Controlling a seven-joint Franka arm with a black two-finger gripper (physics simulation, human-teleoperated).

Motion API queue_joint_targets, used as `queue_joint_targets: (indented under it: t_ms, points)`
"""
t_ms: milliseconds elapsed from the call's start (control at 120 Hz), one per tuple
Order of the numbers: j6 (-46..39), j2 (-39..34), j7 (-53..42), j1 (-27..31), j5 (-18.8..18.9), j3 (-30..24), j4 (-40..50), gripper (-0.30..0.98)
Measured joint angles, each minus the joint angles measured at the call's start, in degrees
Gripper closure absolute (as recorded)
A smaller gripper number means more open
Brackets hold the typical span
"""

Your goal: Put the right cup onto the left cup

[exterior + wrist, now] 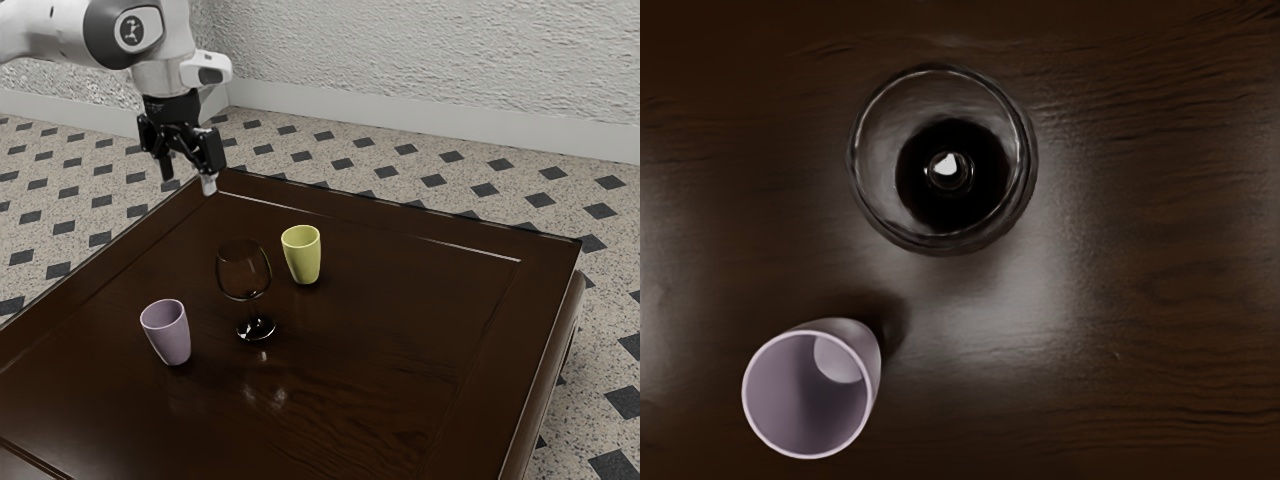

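Standing below the fingers (209, 183): wine glass (170, 335)

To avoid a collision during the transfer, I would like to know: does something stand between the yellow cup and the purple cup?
Yes: the wine glass stands upright, roughly between the yellow cup and the purple cup. A low, straight carry might hit it.

Two cups (304, 262), one seemingly stemmed glass (244, 274), one table (390, 340)
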State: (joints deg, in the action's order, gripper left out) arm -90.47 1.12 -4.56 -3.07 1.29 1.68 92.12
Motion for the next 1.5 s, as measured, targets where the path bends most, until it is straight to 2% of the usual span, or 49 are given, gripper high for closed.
queue_joint_targets:
  t_ms: [158, 558, 817, 1108, 1200, 1375, 1500]
  points:
    - [-1.8, 1.6, -0.5, 0.3, 0.0, 0.1, -0.6, 0.0]
    - [-7.8, 23.0, -1.8, -1.7, -3.1, 0.0, -13.1, 0.0]
    - [-10.4, 38.6, -4.7, -2.3, -5.4, -0.7, -26.8, 0.03]
    - [-11.7, 49.3, -9.6, 0.1, -5.3, -2.1, -38.5, 0.06]
    - [-12.7, 51.0, -11.3, 1.2, -3.2, -4.5, -39.3, 0.08]
    - [-15.2, 52.6, -13.9, 3.7, 3.9, -10.2, -39.5, 0.1]
    - [-16.2, 52.9, -15.3, 4.2, 6.1, -10.8, -39.5, 0.24]
